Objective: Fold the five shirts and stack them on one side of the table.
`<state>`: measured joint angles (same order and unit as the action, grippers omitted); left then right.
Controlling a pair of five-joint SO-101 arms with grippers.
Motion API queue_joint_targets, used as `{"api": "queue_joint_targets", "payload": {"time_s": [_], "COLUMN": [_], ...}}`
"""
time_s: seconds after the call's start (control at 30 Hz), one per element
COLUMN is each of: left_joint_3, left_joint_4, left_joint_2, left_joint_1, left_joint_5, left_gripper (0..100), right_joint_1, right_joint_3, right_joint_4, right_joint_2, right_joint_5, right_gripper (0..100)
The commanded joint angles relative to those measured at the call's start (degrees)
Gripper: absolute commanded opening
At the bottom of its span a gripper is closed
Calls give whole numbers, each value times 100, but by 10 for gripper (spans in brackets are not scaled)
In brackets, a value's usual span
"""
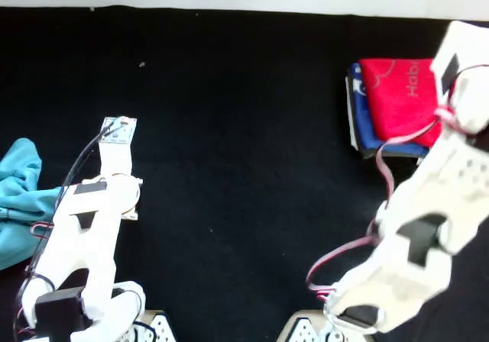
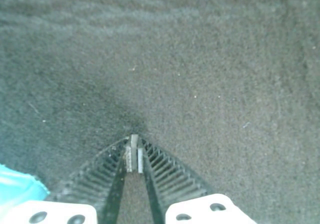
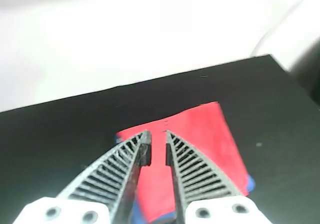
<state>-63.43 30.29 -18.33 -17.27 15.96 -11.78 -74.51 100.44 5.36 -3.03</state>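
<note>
A crumpled teal shirt (image 1: pixel 21 197) lies at the table's left edge, beside my left arm (image 1: pixel 84 227); a corner of this teal shirt (image 2: pixel 15 190) also appears in the left wrist view. My left gripper (image 2: pixel 133 154) is shut with nothing in it, its tips just above the bare black cloth (image 2: pixel 200 74). At the right side sits a stack of folded shirts, a red one (image 1: pixel 397 98) on top of a blue one (image 1: pixel 368 137). My right gripper (image 3: pixel 157 149) hangs over the red shirt (image 3: pixel 205 144), slightly open and holding nothing. A blue edge (image 3: pixel 248 185) peeks out under the red.
The black table cloth (image 1: pixel 244 128) spreads between the two arms. The far table edge (image 1: pixel 229 10) meets a white wall. The right arm (image 1: pixel 428 235) with its red and white cables (image 1: pixel 386 174) rises beside the stack.
</note>
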Motion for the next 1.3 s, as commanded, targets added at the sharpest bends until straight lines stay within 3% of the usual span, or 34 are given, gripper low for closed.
{"api": "queue_joint_targets", "payload": {"time_s": [0.0, 0.1, 0.27, 0.53, 0.73, 0.87, 1.03, 1.13, 1.27], "left_joint_3": [-13, -13, -13, -13, -13, -13, 57, 602, 2079], "left_joint_4": [-167, -167, -167, -167, -167, -158, -114, 905, 2857], "left_joint_2": [-31, -31, -31, -31, -31, -31, -31, -40, -31], "left_joint_1": [75, 75, 75, 75, 75, 75, 75, -207, -1235], "left_joint_5": [35, 35, 35, 35, 35, 35, 53, 62, 62], "left_gripper": [10, 10, 10, 10, 10, 10, 12, 13, 14], "right_joint_1": [787, 1262, 1349, 1974, 1982, 1815, 1587, 1437, 1376], "right_joint_3": [2343, 4514, 7881, 8752, 11204, 12602, 14527, 15240, 15829], "right_joint_4": [66, 40, -620, -813, -1209, -2079, -3284, -3749, -4189], "right_joint_2": [-2123, -3319, -4734, -7037, -8040, -8303, -8180, -8180, -8189], "right_joint_5": [18, 26, 9, 9, 0, -1143, -1512, -1512, -1486], "right_gripper": [59, 59, 59, 59, 59, 59, 59, 59, 59]}}
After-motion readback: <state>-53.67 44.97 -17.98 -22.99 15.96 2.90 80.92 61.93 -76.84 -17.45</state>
